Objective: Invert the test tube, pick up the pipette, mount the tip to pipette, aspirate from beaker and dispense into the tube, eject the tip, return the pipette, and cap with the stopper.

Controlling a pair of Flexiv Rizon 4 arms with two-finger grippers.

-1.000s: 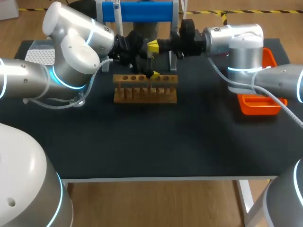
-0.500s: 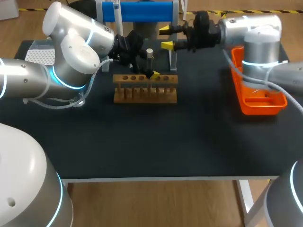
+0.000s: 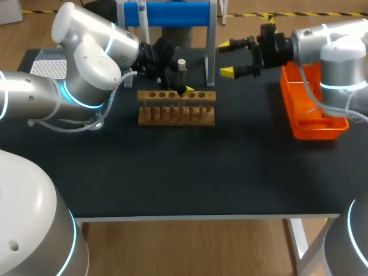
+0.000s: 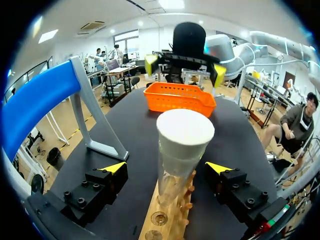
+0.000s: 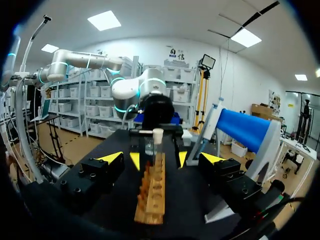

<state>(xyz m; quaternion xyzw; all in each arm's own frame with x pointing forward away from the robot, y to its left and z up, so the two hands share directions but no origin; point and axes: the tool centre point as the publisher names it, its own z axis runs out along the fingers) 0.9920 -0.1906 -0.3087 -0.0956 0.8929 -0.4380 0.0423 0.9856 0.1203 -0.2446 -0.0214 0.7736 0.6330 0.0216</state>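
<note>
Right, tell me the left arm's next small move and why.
Probably ease the left gripper straight back from the test tube: it stands in the wooden rack with the stopper already on, and the open fingers touch neither side.

- A black matte surface (image 3: 184, 172) carries everything.
- A wooden rack with a row of round holes (image 3: 176, 107) stands toward the far middle of the surface.
- A blue cylindrical bar on a grey metal frame (image 3: 172, 12) stands just behind the rack.
- An orange plastic tray (image 3: 313, 135) sits at the right side, well apart from the rack.
- A white perforated box (image 3: 49, 66) sits at the far left corner, partly hidden.
</note>
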